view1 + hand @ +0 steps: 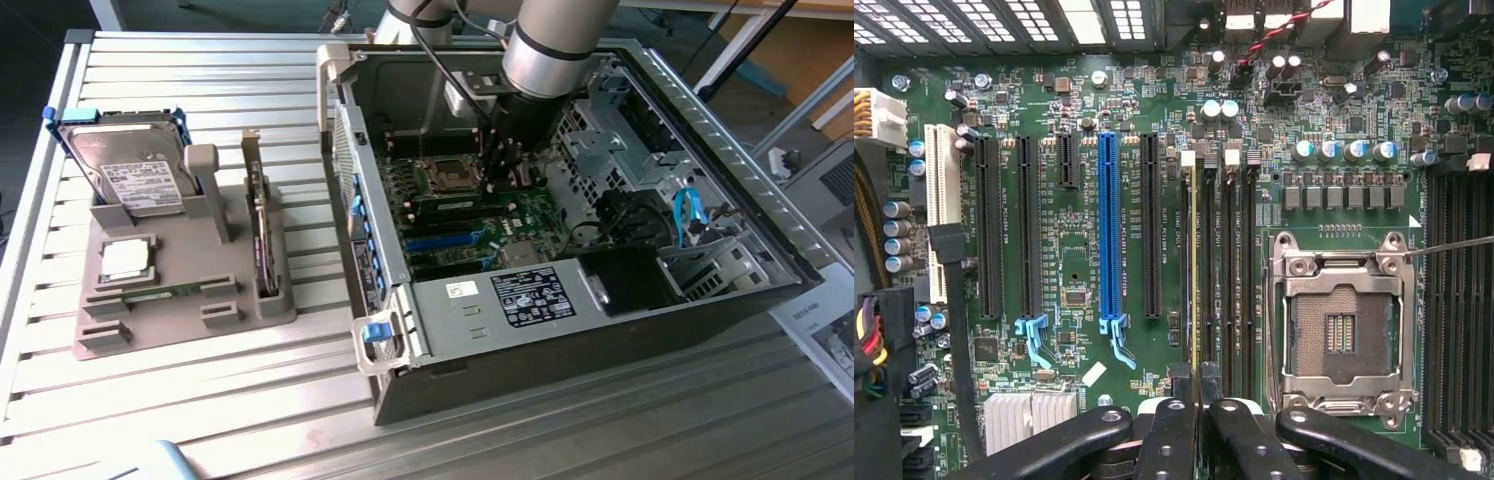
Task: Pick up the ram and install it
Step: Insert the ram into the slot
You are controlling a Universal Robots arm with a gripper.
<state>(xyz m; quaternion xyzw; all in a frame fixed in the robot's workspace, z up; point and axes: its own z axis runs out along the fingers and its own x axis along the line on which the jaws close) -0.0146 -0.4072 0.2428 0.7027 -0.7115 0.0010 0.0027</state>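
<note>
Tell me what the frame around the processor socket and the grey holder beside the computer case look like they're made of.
Socket frame: most likely bare metal. It is bright and silvery, with sharp glints and thin, stamped-looking edges.
Grey holder: probably plastic. It is a matte, even grey-beige with no shine and has blocky shapes. Whether it is moulded or printed cannot be told.

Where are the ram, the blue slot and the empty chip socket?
ram (1195, 260), wrist view, its thin edge.
blue slot (1109, 230), wrist view, middle of its length.
chip socket (1342, 330), wrist view, its bare centre.
</note>
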